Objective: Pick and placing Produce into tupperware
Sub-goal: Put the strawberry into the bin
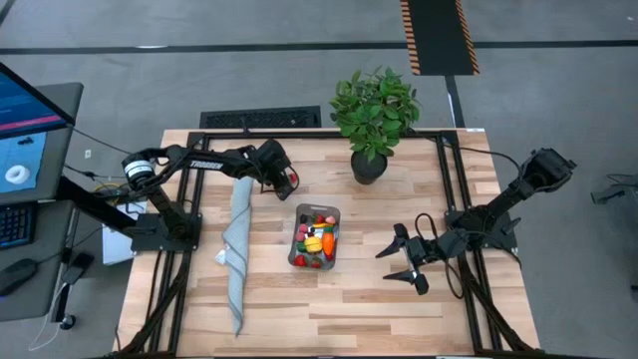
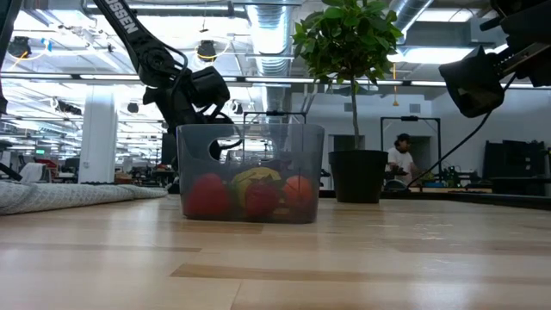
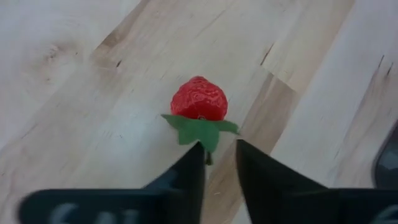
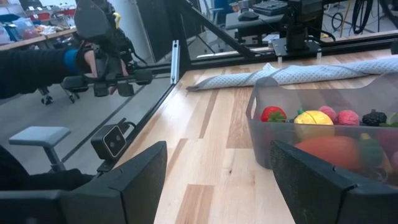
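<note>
Wooden table: clear tupperware holding colourful produce; left gripper closing on red strawberry by green leaves; right gripper resting spread open.

bare wood around tupperware, cloth left; potted plant behind
</note>
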